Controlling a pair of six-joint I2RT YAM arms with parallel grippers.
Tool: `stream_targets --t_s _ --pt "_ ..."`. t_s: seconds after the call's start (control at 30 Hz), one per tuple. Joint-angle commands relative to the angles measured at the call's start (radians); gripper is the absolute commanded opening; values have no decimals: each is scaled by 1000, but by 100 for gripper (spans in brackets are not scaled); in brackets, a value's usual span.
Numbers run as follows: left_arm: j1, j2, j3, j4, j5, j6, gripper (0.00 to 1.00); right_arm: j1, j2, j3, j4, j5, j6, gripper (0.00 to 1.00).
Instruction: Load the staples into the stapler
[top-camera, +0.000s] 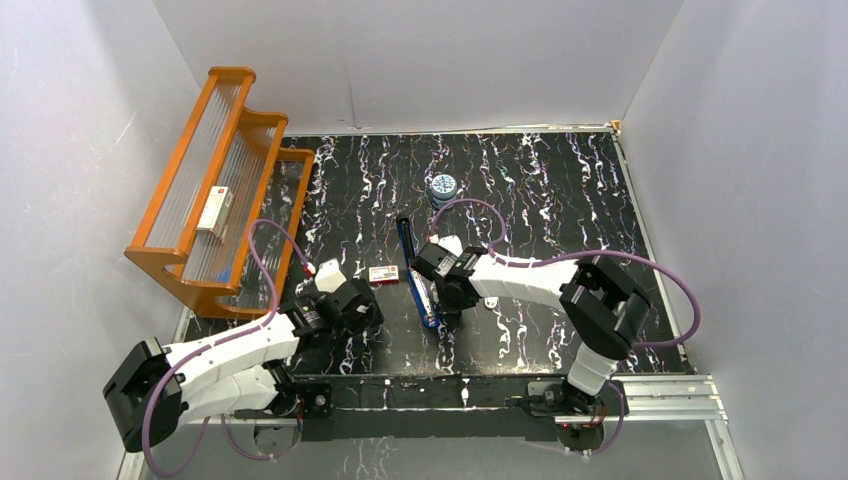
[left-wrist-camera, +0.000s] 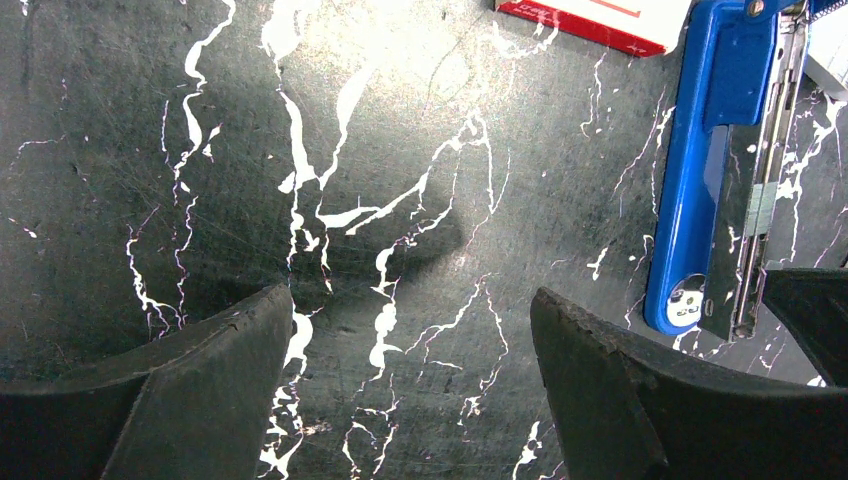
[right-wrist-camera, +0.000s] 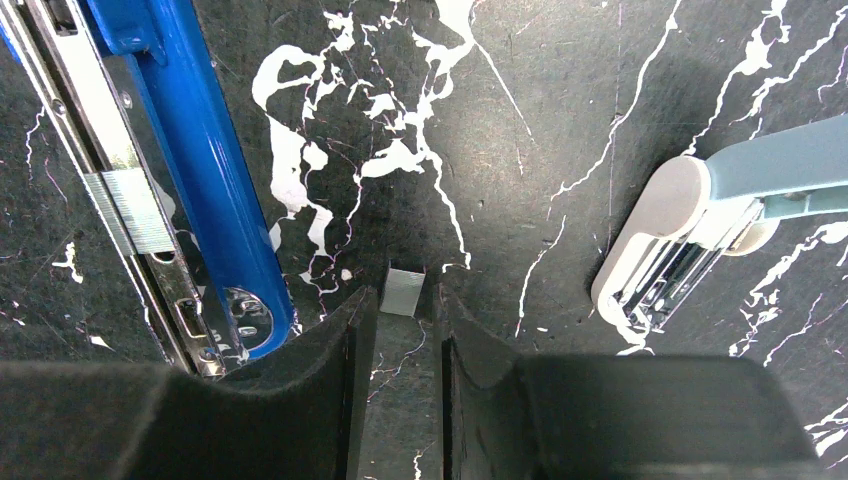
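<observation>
Stapler (top-camera: 410, 255) lies opened out on the black marbled table (top-camera: 560, 180), near its middle, with its length running from the far side toward the arms. The blue body and the metal rail (right-wrist-camera: 70, 110) are both exposed and lie side by side. A short silvery strip of staples (right-wrist-camera: 130, 210) sits on the rail, part way along it.

Staple box (top-camera: 383, 274), red and white, lies flat on the table just left of the stapler. In the left wrist view only its near edge shows, at the top of the frame.

Left gripper (left-wrist-camera: 410, 300) is low over bare table on the near left side of the stapler. Its jaws are spread wide and nothing is between them. The rounded blue end of the stapler lies just beside the right-hand finger (left-wrist-camera: 600, 390).

Right gripper (right-wrist-camera: 408, 300) is low over the table just right of the stapler. Its jaws are drawn close together, leaving a narrow gap. A second small silvery strip (right-wrist-camera: 403, 292) shows at the fingertips within that gap. Whether the pads clamp this strip or it lies on the table cannot be determined.

A small white and light-blue tool (right-wrist-camera: 700, 200) lies on the table to the right of the right gripper, apart from it. An orange rack (top-camera: 215, 200) stands at the left edge of the table and carries a long white box (top-camera: 214, 210). A small round blue item (top-camera: 443, 186) sits beyond the far end of the stapler.
</observation>
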Motion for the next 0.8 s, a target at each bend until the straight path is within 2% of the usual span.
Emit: stream_targets --t_s 0.0,0.53,0.67,0.77 --pt "4 -8 11 -7 -18 2 85 2 -6 3 -9 14 17 36" --pt "4 -8 8 -7 -18 1 85 -1 4 -39 30 -10 47 38" --pt "4 -8 9 -7 -17 2 85 -4 10 -49 39 -12 56 35" --pt "4 -8 9 -7 -18 5 85 -6 10 -52 37 -7 56 29"
